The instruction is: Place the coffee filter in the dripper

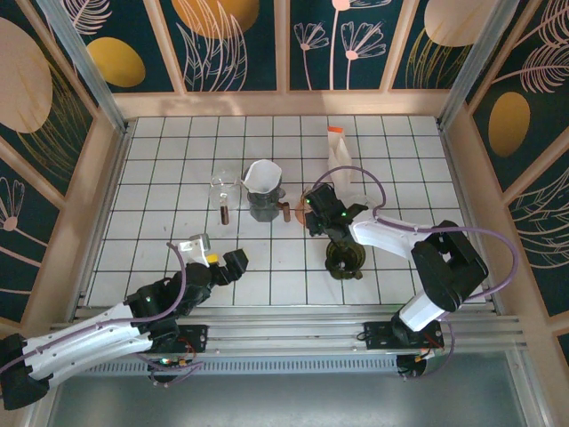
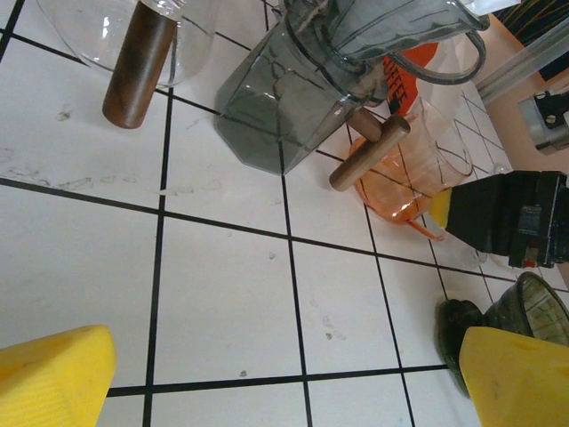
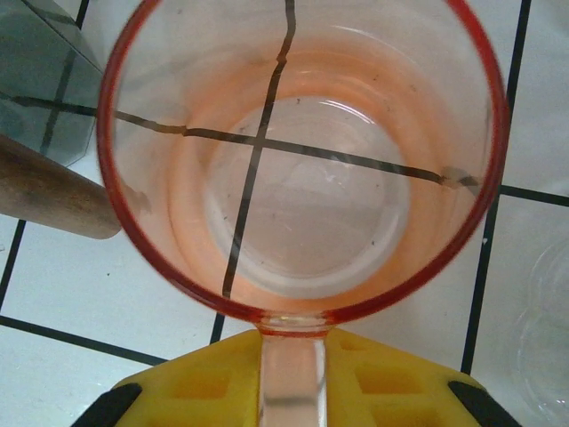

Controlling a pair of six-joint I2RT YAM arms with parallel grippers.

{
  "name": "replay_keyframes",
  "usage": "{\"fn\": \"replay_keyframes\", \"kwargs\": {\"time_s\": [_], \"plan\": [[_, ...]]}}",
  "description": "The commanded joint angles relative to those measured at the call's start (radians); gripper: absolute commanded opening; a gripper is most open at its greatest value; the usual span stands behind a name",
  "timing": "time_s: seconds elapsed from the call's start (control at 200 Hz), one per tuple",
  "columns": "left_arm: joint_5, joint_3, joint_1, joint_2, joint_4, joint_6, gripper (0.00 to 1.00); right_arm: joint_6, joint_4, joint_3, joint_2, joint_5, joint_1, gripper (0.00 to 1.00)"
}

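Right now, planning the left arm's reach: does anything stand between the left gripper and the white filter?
Nothing visible does. Bare tiles run from the open left gripper to the grey vessel holding the white filter; the clear glass piece stands off to its left.

- Orange cup: far rim cut by the upper edge of the right wrist view. The handle runs down between the pads of the right claw, themselves cropped at the bottom (pressing or merely straddling: cannot tell).
- Wooden handle: cropped at left.
- Clear glass item: blurred, cropped at right, unidentifiable.
- Glass carafe: upper body cut off in the left wrist view.
- Grey dripper: top cut off.
- Green dripper: partly behind a yellow finger of the left claw, cropped at right.
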Motion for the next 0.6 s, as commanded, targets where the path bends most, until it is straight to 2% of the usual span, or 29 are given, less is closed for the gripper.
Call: {"fn": "replay_keyframes", "kwargs": {"time_s": [0.0, 0.11, 0.35, 0.595], "plan": [[-0.03, 0.024, -0.006, -0.009, -0.04, -0.013, 0.99, -0.003, 0.022, 0.025, -0.046, 0.027, -0.003, 0.19], [-0.04, 0.034, -0.006, -0.013, -0.054, -0.015, 0.99, 0.007, 0.015, 0.021, -0.083, 0.057, 0.002, 0.15], [-0.071, 0.058, -0.007, -0.035, -0.093, -0.01, 0.99, 0.026, -0.066, 0.047, -0.217, 0.129, 0.068, 0.14], [-0.106, 0.064, -0.006, -0.071, -0.127, -0.023, 0.99, 0.154, -0.242, 0.054, -0.37, 0.224, 0.264, 0.15]]}}
